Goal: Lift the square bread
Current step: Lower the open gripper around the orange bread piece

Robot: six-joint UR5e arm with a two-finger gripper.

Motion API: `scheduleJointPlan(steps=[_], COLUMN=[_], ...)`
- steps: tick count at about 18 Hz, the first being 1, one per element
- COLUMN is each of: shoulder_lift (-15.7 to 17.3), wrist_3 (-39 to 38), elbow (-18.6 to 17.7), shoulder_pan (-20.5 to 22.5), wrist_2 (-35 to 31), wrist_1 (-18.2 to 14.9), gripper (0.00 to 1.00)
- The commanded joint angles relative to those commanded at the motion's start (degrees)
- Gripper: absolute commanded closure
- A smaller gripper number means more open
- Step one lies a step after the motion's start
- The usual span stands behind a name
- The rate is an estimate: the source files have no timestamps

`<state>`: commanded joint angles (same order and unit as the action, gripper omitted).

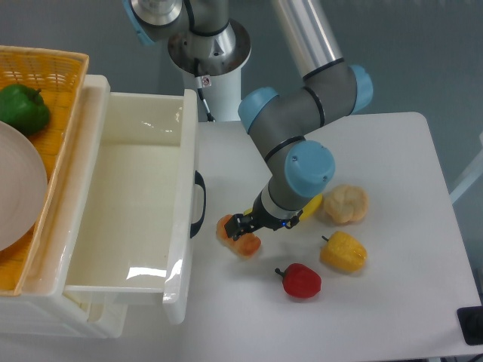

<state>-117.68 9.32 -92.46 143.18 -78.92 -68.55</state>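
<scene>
On the far left is one green pepper [23, 108]. At the middle lies one square bread [236, 237], orange-brown with paler ridges, partly covered by the gripper [240, 225]; its jaws are open. Rightward: one red pepper [301, 280], one yellow pepper [343, 252], one bun [346, 204].

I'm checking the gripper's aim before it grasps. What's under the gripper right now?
The square bread lies on the table under the gripper. Only its orange-brown ends show; its middle is covered, so contact can't be judged.
</scene>
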Motion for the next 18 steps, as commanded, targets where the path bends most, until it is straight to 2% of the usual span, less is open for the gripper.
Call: scheduleJointPlan(steps=[4,6,18], shoulder_lift=[-1.7,-1.8,-3.0], wrist_3=[-2.9,-3.3,-4.4], elbow=[-0.1,0.0,-0.1], shoulder_pan=[-1.2,-1.5,-2.3], wrist_2=[-2.9,-3.2,-3.3], wrist_1=[0.4,1.3,1.8], gripper=[0.0,0.0,0.03])
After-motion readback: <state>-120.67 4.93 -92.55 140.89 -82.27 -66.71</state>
